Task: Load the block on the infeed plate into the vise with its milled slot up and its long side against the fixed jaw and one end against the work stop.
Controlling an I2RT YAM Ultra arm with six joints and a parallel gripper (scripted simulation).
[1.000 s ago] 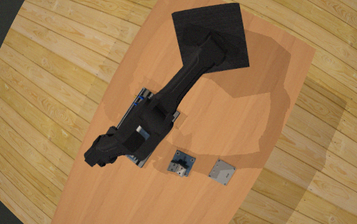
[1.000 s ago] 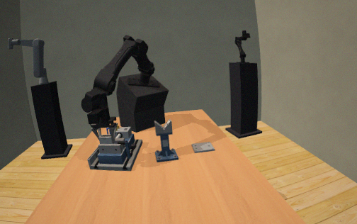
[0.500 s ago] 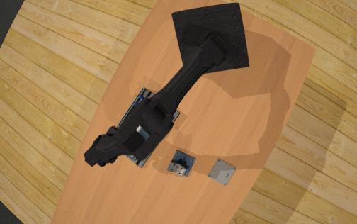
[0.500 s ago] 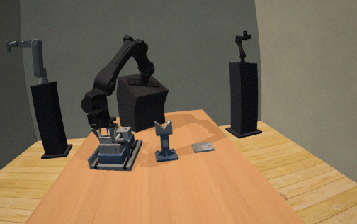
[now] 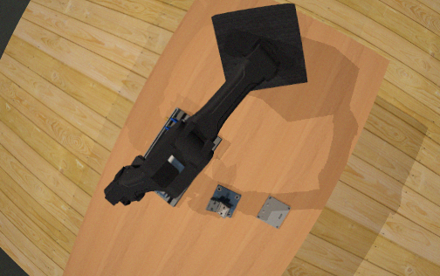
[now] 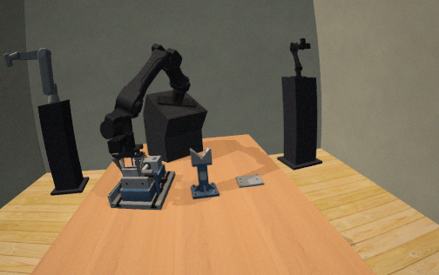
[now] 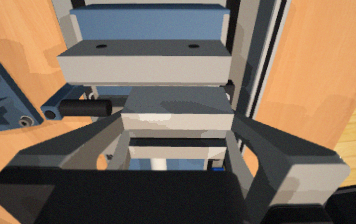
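The black arm (image 5: 233, 93) (image 6: 140, 89) reaches down over the vise (image 5: 175, 201) (image 6: 138, 194) (image 7: 150, 25), which stands on the table (image 5: 262, 166) (image 6: 200, 235) (image 7: 295, 75) left of centre in the exterior frame. Its end effector (image 6: 129, 168) (image 7: 177, 112) is closed on the grey block (image 6: 129, 172) (image 7: 178, 102), with one finger at either end. In the middle of the wrist frame, the block lies crosswise, a plain top face and a pale long side showing. No slot can be made out there, so I cannot tell which way it faces.

Just above the block in that frame is the jaw with two holes (image 6: 135, 183) (image 7: 147, 65), its long face running about parallel to the block. Whether the two touch, or the block rests on the low bars, I cannot tell. Left of the block, a black cylinder (image 7: 86, 107) sits on a blue bracket; contact with the work stop cannot be judged.

The V-block stand (image 5: 223, 202) (image 6: 202, 171) is beside the vise, its notch holding nothing. Farther right in the exterior frame, the infeed plate (image 5: 273, 212) (image 6: 249, 181) lies flat, without the block.
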